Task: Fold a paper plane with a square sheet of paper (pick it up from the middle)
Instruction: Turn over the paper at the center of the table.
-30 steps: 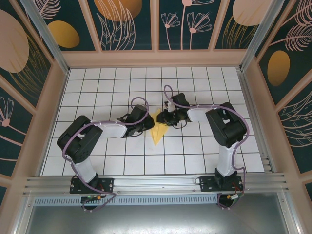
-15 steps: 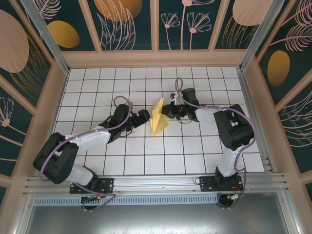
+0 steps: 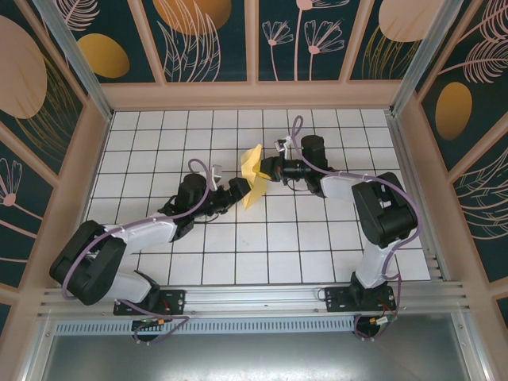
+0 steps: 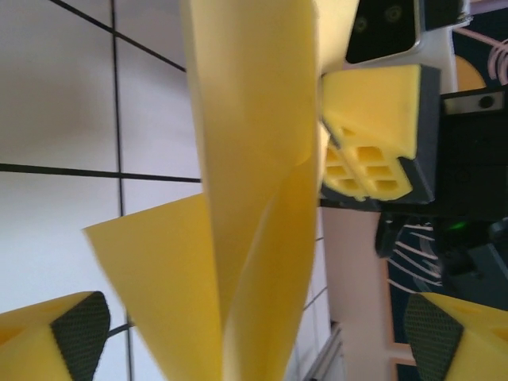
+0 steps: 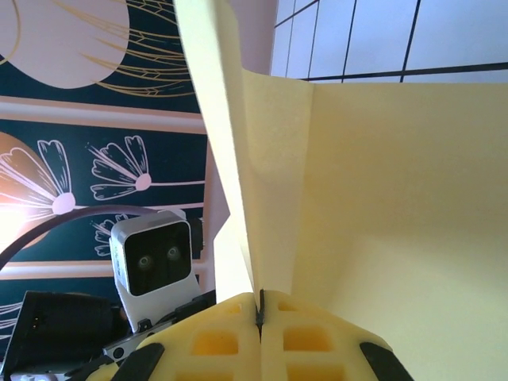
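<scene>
Yellow foam pads of the right claw point(image 5: 260, 317) are pressed together on an edge of the sheet of paper point(image 5: 373, 198), pinching it with no gap between them. From that grip the sheet rises in creased panels: one narrow folded flap stands up beside a broader flat face. Seen from the top camera, the paper sits just left of this claw as a folded, pointed shape, its tip aimed toward the near edge of the bench point(image 3: 159, 143). It hangs about midway between the bench's left and right edges, somewhat nearer the far edge. Whether the tip touches the white tiles cannot be told.

Just left of the paper's lower part, the left claw point(image 3: 240, 188) stands wide apart. Its two yellow fingers point(image 4: 67, 333) sit at either side of the hanging sheet in its own wrist view, gripping nothing. Both arms reach inward from the near edge, meeting over the black-lined tiles.
</scene>
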You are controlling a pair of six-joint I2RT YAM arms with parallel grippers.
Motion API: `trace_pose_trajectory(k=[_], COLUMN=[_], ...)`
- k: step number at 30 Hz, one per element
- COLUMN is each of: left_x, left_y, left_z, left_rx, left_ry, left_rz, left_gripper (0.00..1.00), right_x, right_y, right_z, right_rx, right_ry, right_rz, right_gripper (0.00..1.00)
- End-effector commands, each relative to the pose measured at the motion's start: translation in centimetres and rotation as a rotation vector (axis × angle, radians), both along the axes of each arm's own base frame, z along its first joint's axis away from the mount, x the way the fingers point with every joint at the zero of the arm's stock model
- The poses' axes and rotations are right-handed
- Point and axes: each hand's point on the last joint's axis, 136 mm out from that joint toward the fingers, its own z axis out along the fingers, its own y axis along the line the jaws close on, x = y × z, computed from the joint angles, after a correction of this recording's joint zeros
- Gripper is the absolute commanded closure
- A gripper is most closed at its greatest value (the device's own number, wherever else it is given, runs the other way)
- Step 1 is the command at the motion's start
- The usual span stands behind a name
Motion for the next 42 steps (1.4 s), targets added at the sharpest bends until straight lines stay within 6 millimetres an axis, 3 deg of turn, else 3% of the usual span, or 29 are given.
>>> trace_pose_trajectory(k=[1,4,11,13,15,20,24,28,35,38,42], left_x=[0.2,0.6,1.3,1.3,1.6,2.5,2.7,2.9,3.1,3.2,3.6], left_y=[-1.0,-1.0,0.0,0.2,0.6,3.9,8.1,12.0,18.1,19.4,19.5], left_z=[2.7,3.4,2.7,2.3,1.8,-1.2,-2.6,-1.7,0.0,-0.6,-2.3], left_rx=[-0.104,-0.125,-0.048,-0.013,0.041,0.382,0.705,0.932,1.306,1.436,1.568], left_ry=[-0.075,-0.104,-0.12,-0.122,-0.12,-0.082,-0.044,-0.03,0.039,0.079,0.112], left_rz=[-0.035,-0.021,0.036,0.042,0.053,0.127,0.185,0.257,0.414,0.425,0.387], left_gripper=[0.14,0.29,0.7,0.8,0.87,0.92,0.93,0.92,0.9,0.89,0.88], right_x=[-1.2,-1.5,-1.7,-1.6,-1.5,0.4,1.4,1.6,1.1,1.0,1.2], right_y=[0.6,0.7,0.7,0.6,0.4,-2.4,-5.5,-7.7,-9.2,-9.5,-10.0], right_z=[0.9,0.8,1.0,0.8,0.5,-1.9,-3.3,-4.5,-5.9,-6.2,-6.1], right_rx=[0.045,0.057,0.055,0.039,-0.005,-0.298,-0.508,-0.616,-0.685,-0.701,-0.714], right_ry=[-0.002,0.016,0.023,0.018,0.001,-0.082,-0.146,-0.158,-0.142,-0.141,-0.14], right_rz=[0.052,0.059,0.062,0.059,0.046,-0.107,-0.227,-0.309,-0.369,-0.385,-0.417], right_gripper=[0.96,0.95,0.93,0.89,0.8,0.51,0.41,0.38,0.37,0.37,0.37])
